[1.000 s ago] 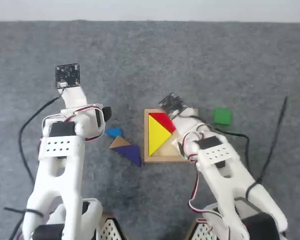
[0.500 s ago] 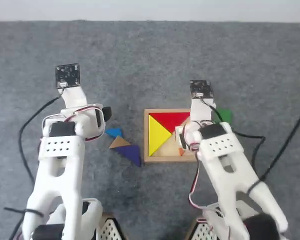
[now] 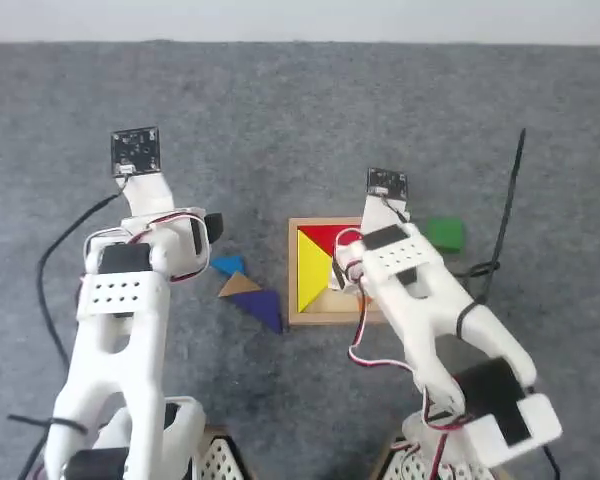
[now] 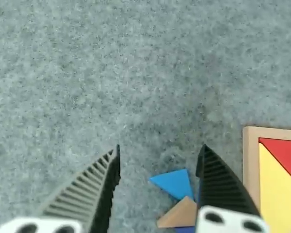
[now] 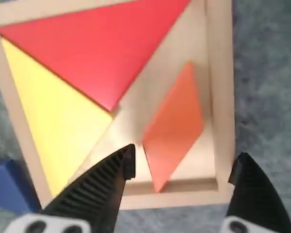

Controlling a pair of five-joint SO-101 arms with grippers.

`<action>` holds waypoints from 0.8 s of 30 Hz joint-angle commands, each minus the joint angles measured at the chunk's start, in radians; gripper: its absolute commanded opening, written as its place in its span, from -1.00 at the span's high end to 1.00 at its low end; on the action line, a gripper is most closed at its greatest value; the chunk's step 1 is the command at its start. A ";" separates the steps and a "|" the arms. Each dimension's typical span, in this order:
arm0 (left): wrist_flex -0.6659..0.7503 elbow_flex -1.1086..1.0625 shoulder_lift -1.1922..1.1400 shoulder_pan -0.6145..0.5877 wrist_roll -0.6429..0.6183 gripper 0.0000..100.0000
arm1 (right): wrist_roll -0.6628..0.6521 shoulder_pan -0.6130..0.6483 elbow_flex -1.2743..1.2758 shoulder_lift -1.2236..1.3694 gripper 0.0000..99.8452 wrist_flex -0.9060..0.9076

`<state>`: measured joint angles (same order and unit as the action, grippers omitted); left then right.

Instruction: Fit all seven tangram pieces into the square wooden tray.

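Right gripper (image 5: 184, 165) hangs released, jaws spread wide, low over the near right corner of the tray (image 3: 293, 270). Below it lies the orange parallelogram (image 5: 174, 128), flat on the tray floor. Its long axis runs roughly along the right wall, slightly slanted, with one sharp tip pointing at the near wall. Bare wood shows between it and the red triangle (image 5: 102, 53).

The red triangle sits with its long edge against the far wall, its apex pointing into the tray's middle. The yellow triangle (image 5: 53, 111) has its long edge along the left wall and its apex also turned toward the centre. The two meet along a diagonal seam.

Left gripper (image 4: 160, 153) hovers open and holding nothing above the carpet (image 3: 280, 120), left of the tray. The blue triangle (image 4: 173, 182) lies just below its spread jaws, touching the tan triangle (image 4: 182, 216). Next in that row comes the navy triangle (image 3: 262, 307), just beside the tray's left wall. A green square (image 3: 445, 233) rests on the carpet right of the tray.
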<state>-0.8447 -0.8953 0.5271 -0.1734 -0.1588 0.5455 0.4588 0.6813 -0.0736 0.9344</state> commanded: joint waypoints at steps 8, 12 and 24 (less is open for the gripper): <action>0.021 0.007 0.003 0.000 0.005 0.50 | 0.011 -0.015 -0.101 -0.002 0.39 -0.047; 0.021 0.007 0.003 0.000 0.005 0.50 | 0.012 0.018 -0.097 0.015 0.39 -0.054; 0.021 0.007 0.003 0.002 0.005 0.50 | 0.012 0.028 -0.169 0.156 0.40 -0.054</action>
<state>-0.8447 -0.8953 0.5271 -0.1734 -0.1588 0.5470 0.4803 0.5738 0.0460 0.8930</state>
